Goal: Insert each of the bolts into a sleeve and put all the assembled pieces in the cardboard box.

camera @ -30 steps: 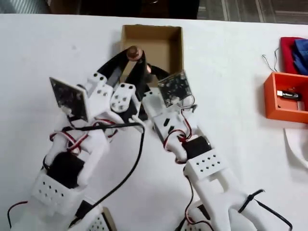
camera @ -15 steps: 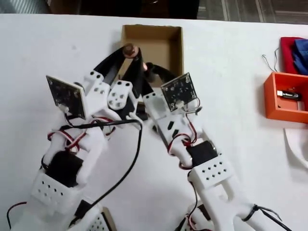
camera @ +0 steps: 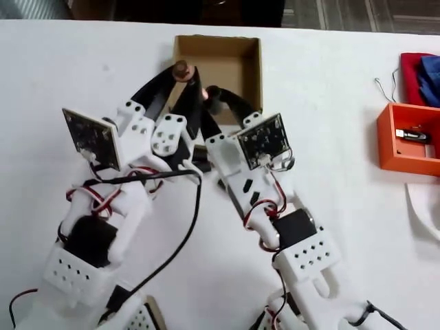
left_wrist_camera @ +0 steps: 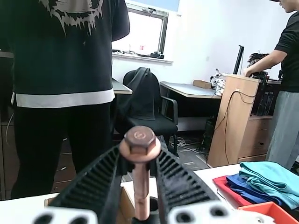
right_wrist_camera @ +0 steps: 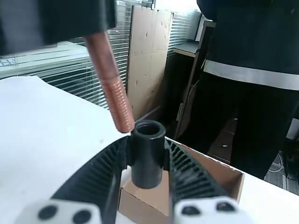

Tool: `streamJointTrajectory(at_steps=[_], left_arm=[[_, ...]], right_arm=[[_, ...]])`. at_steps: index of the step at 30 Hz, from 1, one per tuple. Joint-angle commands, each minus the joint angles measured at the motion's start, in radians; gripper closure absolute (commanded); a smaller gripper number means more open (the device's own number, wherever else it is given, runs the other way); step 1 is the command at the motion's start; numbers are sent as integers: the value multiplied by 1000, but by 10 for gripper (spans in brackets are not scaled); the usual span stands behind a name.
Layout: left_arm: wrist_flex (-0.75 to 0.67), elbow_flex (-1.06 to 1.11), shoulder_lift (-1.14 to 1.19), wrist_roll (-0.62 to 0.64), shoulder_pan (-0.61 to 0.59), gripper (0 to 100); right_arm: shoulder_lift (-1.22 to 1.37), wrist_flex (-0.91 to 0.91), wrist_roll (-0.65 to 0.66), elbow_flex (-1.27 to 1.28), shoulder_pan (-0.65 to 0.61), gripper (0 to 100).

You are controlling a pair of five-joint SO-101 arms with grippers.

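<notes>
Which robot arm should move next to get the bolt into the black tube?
Left. The left gripper holds the bolt with the tip right at the open top of the sleeve, so it probably just pushes down. The right gripper holds that sleeve upright.

Both arms angled toward upper centre, left hand (camera: 187, 74) clamped on bolt (left_wrist_camera: 140, 179), right hand (camera: 212, 97) clamped on sleeve (right_wrist_camera: 148, 154)

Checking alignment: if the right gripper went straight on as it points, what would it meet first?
Probably the bolt in the left gripper: its tip sits at the rim of the sleeve. Depth is unclear; the cardboard box lies beyond.
</notes>
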Motion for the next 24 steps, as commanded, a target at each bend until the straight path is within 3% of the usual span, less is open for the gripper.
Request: streamJointTrajectory(at_steps=[1,24], left_arm=[[-32,-73,5,5,-2,974],[8,-108,104,3,5,974]], right_arm=[[-41,-24,-6,-6,-8,975],[-36,-27,0,-6,-8,975]])
